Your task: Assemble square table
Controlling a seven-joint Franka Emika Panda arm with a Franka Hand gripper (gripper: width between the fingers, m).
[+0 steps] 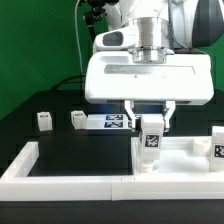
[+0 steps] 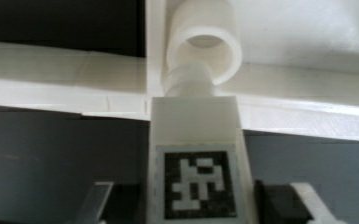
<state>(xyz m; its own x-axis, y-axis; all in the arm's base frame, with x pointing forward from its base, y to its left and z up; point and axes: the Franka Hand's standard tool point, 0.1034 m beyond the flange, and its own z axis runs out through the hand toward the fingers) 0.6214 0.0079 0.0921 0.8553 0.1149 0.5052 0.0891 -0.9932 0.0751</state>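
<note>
My gripper (image 1: 150,122) is shut on a white block leg (image 1: 150,138) with a black-and-white tag and holds it upright over the near left part of the white square panel (image 1: 190,156). In the wrist view the leg (image 2: 197,140) fills the middle between my fingers (image 2: 297,203). Its round peg end (image 2: 204,45) points at the panel's round socket. A second tagged leg (image 1: 217,142) stands on the panel at the exterior view's right edge. Two more legs (image 1: 44,121) (image 1: 77,119) lie loose on the black table at the left.
The long white L-shaped border wall (image 1: 70,180) runs along the front and up the exterior view's left side. The marker board (image 1: 110,122) lies flat behind my gripper. A green backdrop stands behind the table.
</note>
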